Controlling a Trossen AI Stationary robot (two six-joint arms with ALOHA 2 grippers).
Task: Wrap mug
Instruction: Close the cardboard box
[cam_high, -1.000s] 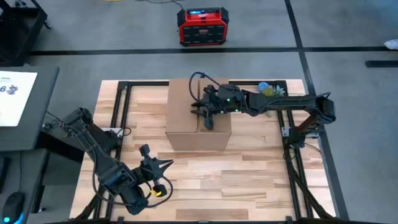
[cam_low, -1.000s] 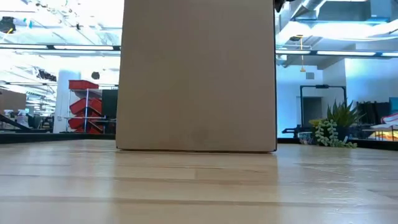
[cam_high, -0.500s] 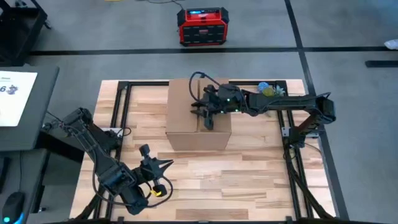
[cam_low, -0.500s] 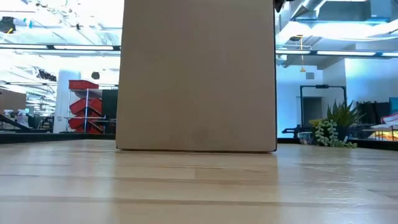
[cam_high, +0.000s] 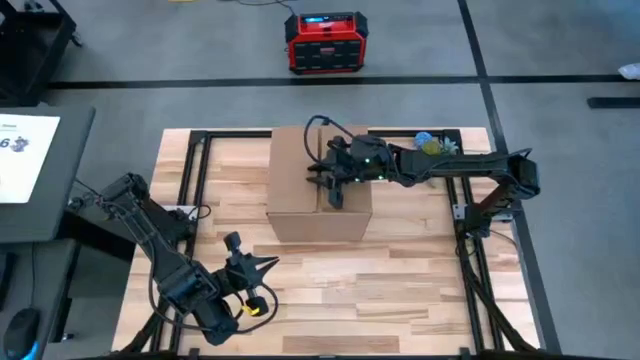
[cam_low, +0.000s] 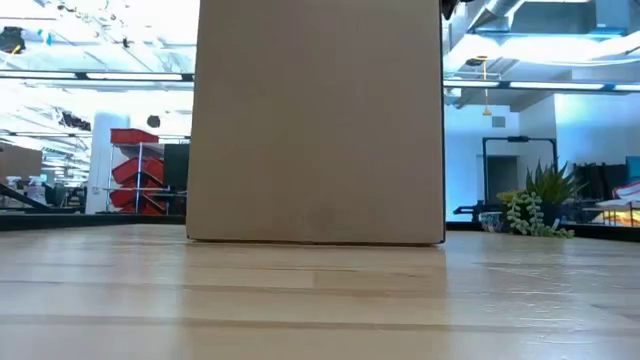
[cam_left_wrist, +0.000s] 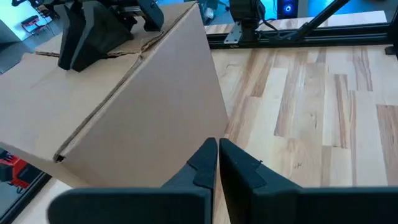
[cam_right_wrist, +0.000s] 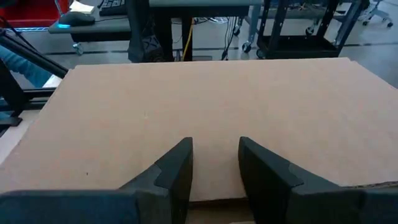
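From above, a closed cardboard box (cam_high: 318, 186) sits toward 12 o'clock of the wooden table (cam_high: 400, 290). The right gripper (cam_high: 328, 184) hangs over the box top; the left gripper (cam_high: 262, 266) waits near 7 o'clock.

At table level, the box (cam_low: 318, 120) fills the middle.

The left wrist view shows its fingers (cam_left_wrist: 205, 165) pressed together, the box (cam_left_wrist: 124, 99) ahead.

The right wrist view shows its fingers (cam_right_wrist: 177, 168) slightly spread over the box top (cam_right_wrist: 205, 99). No mug shows.
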